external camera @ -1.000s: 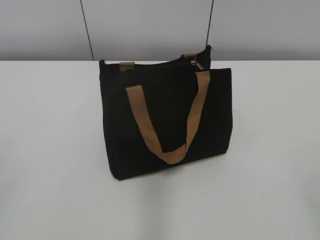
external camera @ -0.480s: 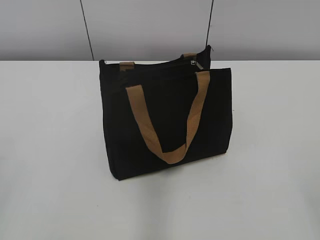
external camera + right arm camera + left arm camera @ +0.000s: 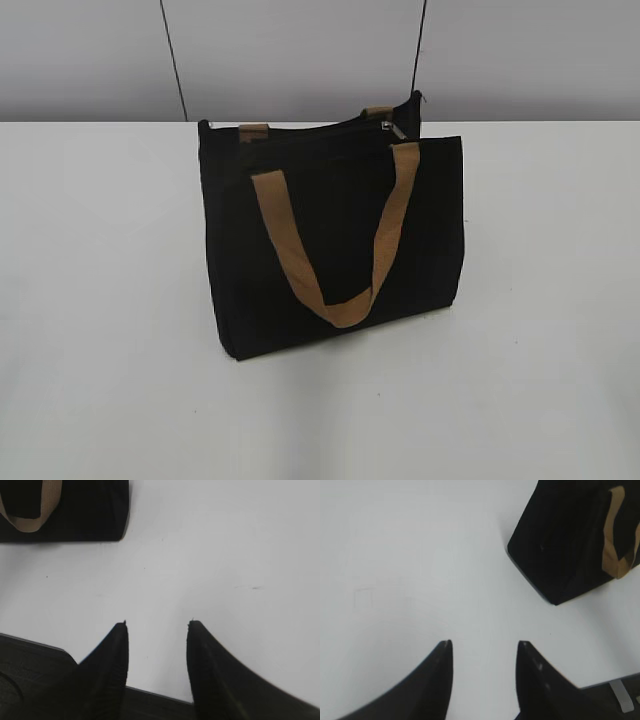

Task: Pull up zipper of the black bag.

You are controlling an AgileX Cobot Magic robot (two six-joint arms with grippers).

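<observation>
The place looks like a lab or a test room: a bare white table (image 3: 100, 350) stands before a plain grey panel wall (image 3: 300, 50) (two thin dark seams run down it), and there are no home furnishings.

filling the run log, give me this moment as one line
phase: pre-approach | black bag: upright on table | zipper: pull at right end | left gripper: open, empty | right gripper: open, empty

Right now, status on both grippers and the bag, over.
Left gripper open, over bare table. Right gripper open, empty, short of the black bag. Bag upright; zipper pull at its right end, untouched. Nothing in the way.
</observation>
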